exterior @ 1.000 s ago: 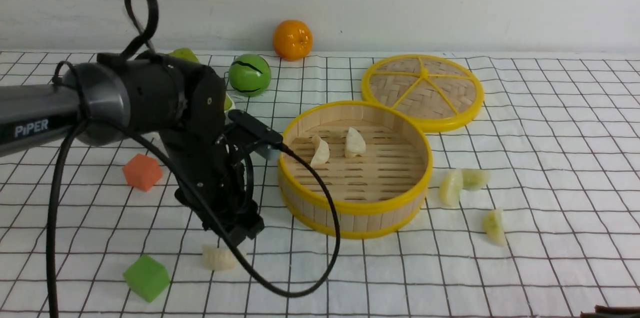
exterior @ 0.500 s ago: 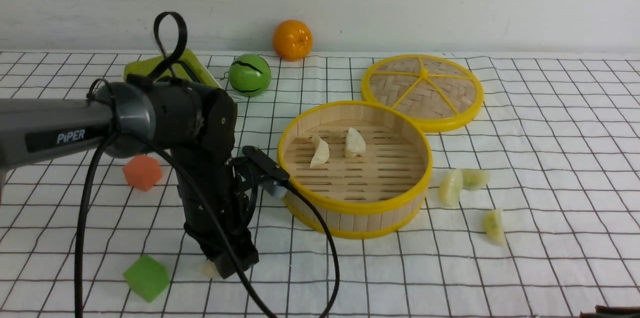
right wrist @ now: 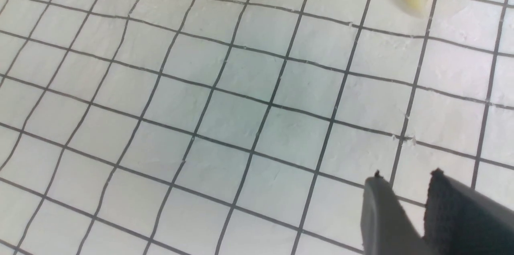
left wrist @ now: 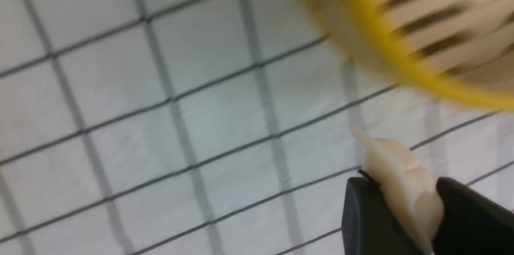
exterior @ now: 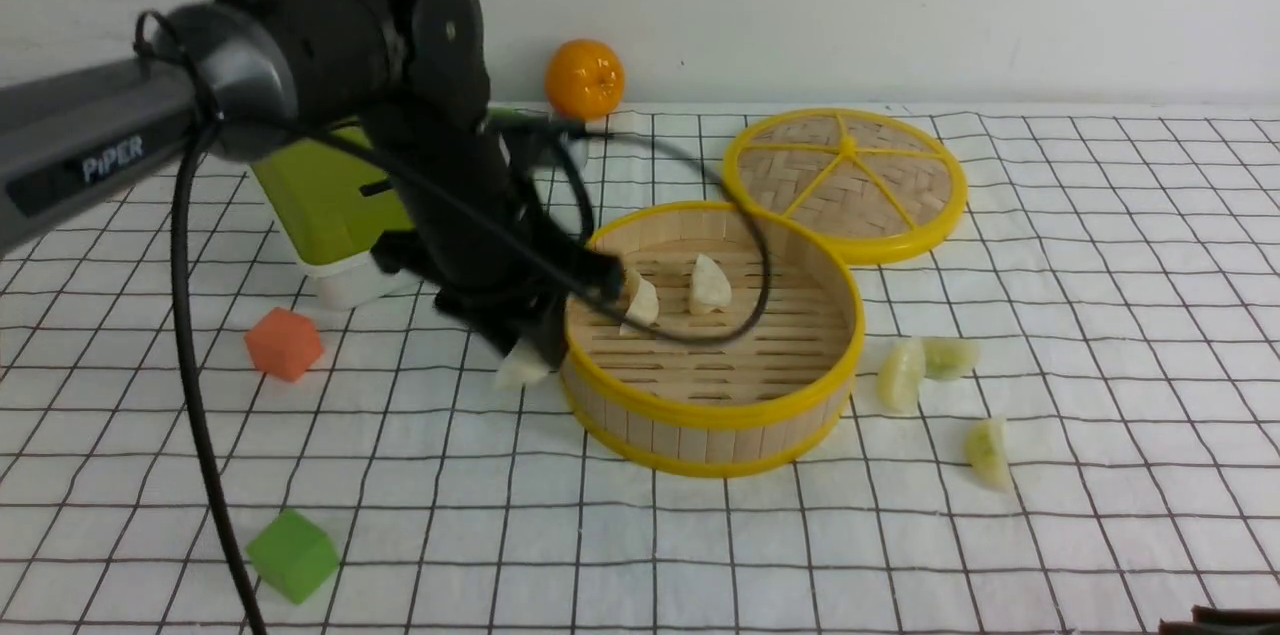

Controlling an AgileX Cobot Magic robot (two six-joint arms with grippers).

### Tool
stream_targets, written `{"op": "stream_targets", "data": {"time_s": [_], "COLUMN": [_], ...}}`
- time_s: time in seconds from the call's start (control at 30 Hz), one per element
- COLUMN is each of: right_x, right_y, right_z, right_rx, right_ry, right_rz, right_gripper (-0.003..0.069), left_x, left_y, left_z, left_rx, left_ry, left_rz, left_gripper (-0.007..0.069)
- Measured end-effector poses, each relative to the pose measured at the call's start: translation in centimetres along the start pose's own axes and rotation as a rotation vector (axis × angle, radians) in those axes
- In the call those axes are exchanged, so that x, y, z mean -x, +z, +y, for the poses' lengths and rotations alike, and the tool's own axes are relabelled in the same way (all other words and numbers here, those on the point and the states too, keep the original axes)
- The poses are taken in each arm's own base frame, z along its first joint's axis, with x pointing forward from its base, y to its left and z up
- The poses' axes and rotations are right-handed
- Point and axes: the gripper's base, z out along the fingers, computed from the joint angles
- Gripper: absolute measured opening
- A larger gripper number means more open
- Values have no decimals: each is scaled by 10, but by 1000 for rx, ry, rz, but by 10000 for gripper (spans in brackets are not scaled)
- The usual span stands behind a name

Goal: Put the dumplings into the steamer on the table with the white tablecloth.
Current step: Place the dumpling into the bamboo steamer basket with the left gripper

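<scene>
Your left gripper (exterior: 540,347) rises from the near edge, clamped tight on a white dumpling (left wrist: 395,174), now just beside the steamer (exterior: 700,430), third one nearly in.

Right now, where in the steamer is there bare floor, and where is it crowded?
The steamer has bare slats across its near half and right side. Two white dumplings crowd the far-left part, near where the left gripper holds a third dumpling.
</scene>
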Motion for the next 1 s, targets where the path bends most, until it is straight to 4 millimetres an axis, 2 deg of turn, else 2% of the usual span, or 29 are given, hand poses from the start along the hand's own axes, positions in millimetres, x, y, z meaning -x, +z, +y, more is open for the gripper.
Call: {"op": "stream_targets", "data": {"time_s": [0.1, 0.17, 0.2, 0.23, 0.33, 0.37, 0.4, 0.43, 0.5, 0.83, 0.9, 1.0], "right_x": [0, 0, 0, 0, 0, 0, 0, 0, 0, -1, -1, -1], "right_y": [0, 0, 0, 0, 0, 0, 0, 0, 0, 0, 0, 0], "right_z": [0, 0, 0, 0, 0, 0, 0, 0, 0, 0, 0, 0], "right_rx": [-1, -1, -1, -1, -1, -1, -1, -1, -1, 2, 2, 2], "right_ry": [0, 0, 0, 0, 0, 0, 0, 0, 0, -1, -1, -2], "right_rz": [-3, -3, -3, -3, -3, -3, -3, -3, -3, 7, 9, 9], "right_gripper": [174, 176, 177, 177, 177, 177, 177, 177, 177, 178, 179, 182], "left_x": [21, 31, 35, 34, 42, 46, 47, 52, 59, 68, 68, 69], "left_y": [-19, -16, -6, -5, 35, 57, 60, 80, 96, 133, 136, 140], "left_z": [-30, -53, -65, -67, -86, -90, -89, -88, -84, -80, -80, -80], "left_rx": [-132, -179, -187, -187, -133, -78, -72, -29, 3, -8, -13, -17], "left_ry": [-38, -32, -30, -24, -32, -33, -36, -53, -66, -91, -104, -111], "left_rz": [-148, -201, -210, -212, -228, -250, -253, -272, -304, -370, -374, -381], "left_gripper": [190, 190, 190, 190, 190, 190, 190, 190, 190, 201, 241, 355]}}
